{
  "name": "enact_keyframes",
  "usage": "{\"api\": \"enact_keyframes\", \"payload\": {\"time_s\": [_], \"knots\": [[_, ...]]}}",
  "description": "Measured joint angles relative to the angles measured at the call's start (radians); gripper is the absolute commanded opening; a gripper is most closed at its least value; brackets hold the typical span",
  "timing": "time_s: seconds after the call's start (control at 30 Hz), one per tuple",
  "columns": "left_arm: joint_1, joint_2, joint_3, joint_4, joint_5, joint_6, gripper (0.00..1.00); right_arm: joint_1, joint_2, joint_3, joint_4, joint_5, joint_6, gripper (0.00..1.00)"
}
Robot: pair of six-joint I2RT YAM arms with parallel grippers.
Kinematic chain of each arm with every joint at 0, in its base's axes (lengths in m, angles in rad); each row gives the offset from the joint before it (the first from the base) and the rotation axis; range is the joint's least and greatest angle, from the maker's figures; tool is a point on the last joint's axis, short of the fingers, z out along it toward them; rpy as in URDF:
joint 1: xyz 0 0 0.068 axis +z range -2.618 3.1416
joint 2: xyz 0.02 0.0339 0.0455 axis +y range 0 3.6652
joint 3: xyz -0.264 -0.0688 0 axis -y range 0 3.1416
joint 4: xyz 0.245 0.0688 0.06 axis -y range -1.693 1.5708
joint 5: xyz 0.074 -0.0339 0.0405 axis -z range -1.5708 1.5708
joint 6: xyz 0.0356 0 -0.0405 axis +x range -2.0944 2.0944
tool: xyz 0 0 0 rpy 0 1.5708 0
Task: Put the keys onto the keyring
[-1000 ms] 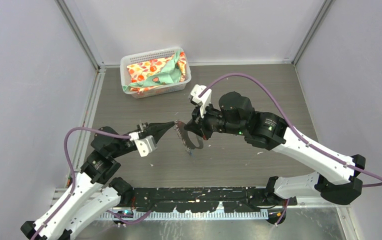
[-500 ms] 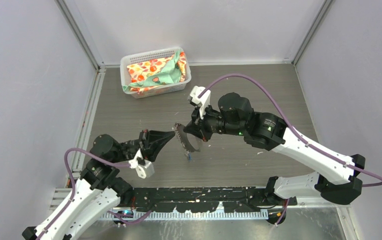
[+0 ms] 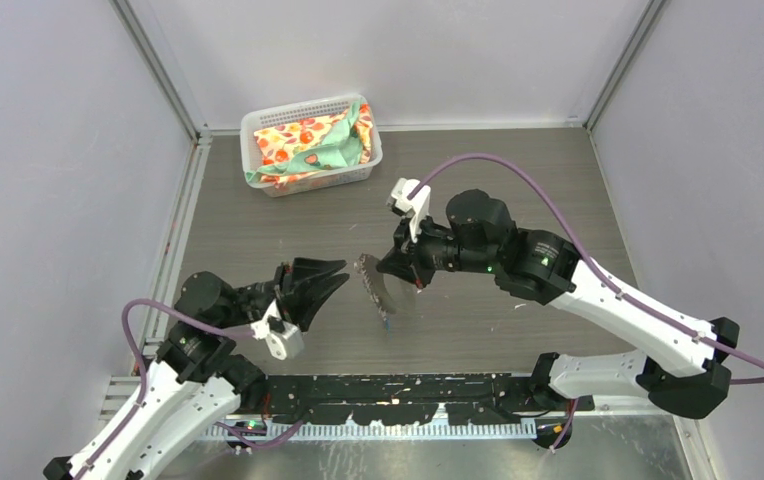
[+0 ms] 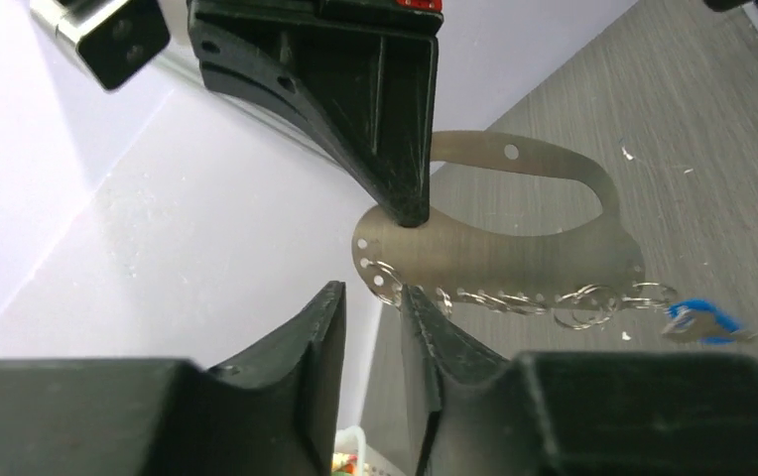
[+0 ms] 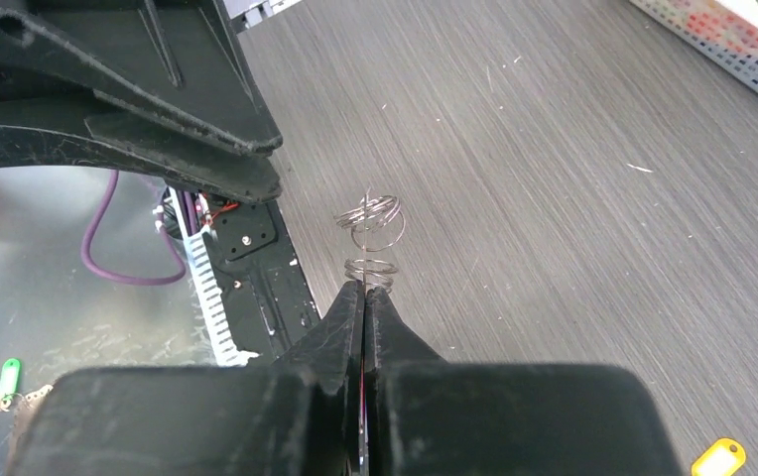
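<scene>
My right gripper (image 3: pixel 398 272) is shut on the end of the keyring (image 3: pixel 371 284), a pale flat metal plate with an oval hole, held above the table. In the left wrist view the keyring (image 4: pixel 514 250) shows small wire rings along its lower edge, and a blue-headed key (image 4: pixel 700 320) hangs from them. From above the blue key (image 3: pixel 386 322) dangles below the plate. My left gripper (image 3: pixel 330 281) hangs just left of the plate, jaws slightly open and empty (image 4: pixel 372 292). The right wrist view has the gripper (image 5: pixel 365 288) pinching the plate edge-on and a yellow-headed key (image 5: pixel 717 458) lying on the table.
A white basket (image 3: pixel 258 122) holding patterned cloth stands at the back left of the grey table. A green-tagged key (image 5: pixel 6 377) lies beyond the table's near edge, past the black base rail (image 3: pixel 398 392). Grey walls enclose three sides.
My left gripper has pulled back from the keyring toward the near left and its jaws have parted. The right gripper, still holding the keyring, has shifted slightly to the right.
</scene>
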Motion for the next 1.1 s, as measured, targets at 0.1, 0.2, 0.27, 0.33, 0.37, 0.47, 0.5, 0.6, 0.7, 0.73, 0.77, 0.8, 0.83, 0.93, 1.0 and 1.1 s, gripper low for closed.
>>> {"api": "enact_keyframes", "payload": {"time_s": [0.1, 0.2, 0.27, 0.33, 0.37, 0.47, 0.5, 0.6, 0.7, 0.73, 0.77, 0.8, 0.83, 0.93, 1.0, 1.1], "knots": [[0.000, -0.002, 0.018, -0.011, -0.035, -0.124, 0.44, -0.010, -0.020, -0.003, 0.008, 0.001, 0.009, 0.01], [0.000, 0.025, 0.066, -0.037, -0.087, -0.311, 0.47, -0.010, -0.026, -0.003, 0.026, 0.001, 0.013, 0.01], [0.000, 0.054, 0.097, -0.042, -0.124, -0.427, 0.47, -0.010, -0.021, -0.002, 0.027, 0.001, 0.014, 0.01], [0.000, 0.084, 0.112, -0.041, -0.166, -0.528, 0.44, -0.010, -0.013, -0.001, 0.026, 0.004, 0.016, 0.01], [0.000, 0.099, 0.116, -0.041, -0.188, -0.571, 0.43, -0.010, -0.006, 0.001, 0.026, 0.006, 0.017, 0.01], [0.000, 0.134, 0.117, -0.042, -0.220, -0.645, 0.40, -0.010, 0.010, 0.004, 0.025, 0.021, 0.021, 0.01], [0.000, 0.139, 0.117, -0.042, -0.223, -0.658, 0.39, -0.010, 0.013, 0.005, 0.024, 0.026, 0.023, 0.01], [0.000, 0.148, 0.117, -0.053, -0.220, -0.674, 0.38, -0.010, 0.019, 0.015, 0.016, 0.043, 0.026, 0.01], [0.000, 0.135, 0.116, -0.063, -0.214, -0.674, 0.40, -0.010, 0.024, 0.031, 0.016, 0.058, 0.027, 0.01], [0.000, 0.131, 0.116, -0.065, -0.211, -0.672, 0.41, -0.010, 0.027, 0.036, 0.018, 0.061, 0.027, 0.01], [0.000, 0.129, 0.116, -0.065, -0.207, -0.670, 0.44, -0.010, 0.029, 0.041, 0.017, 0.064, 0.027, 0.01], [0.000, 0.127, 0.116, -0.064, -0.203, -0.668, 0.46, -0.010, 0.033, 0.045, 0.016, 0.066, 0.027, 0.01], [0.000, 0.124, 0.116, -0.063, -0.200, -0.665, 0.47, -0.010, 0.038, 0.050, 0.016, 0.068, 0.027, 0.01], [0.000, 0.129, 0.116, -0.061, -0.196, -0.648, 0.47, -0.010, 0.056, 0.059, 0.016, 0.071, 0.028, 0.01], [0.000, 0.139, 0.116, -0.056, -0.197, -0.642, 0.46, -0.010, 0.067, 0.062, 0.016, 0.072, 0.030, 0.01], [0.000, 0.163, 0.116, -0.043, -0.208, -0.613, 0.43, -0.010, 0.077, 0.063, 0.016, 0.072, 0.034, 0.01]]}}
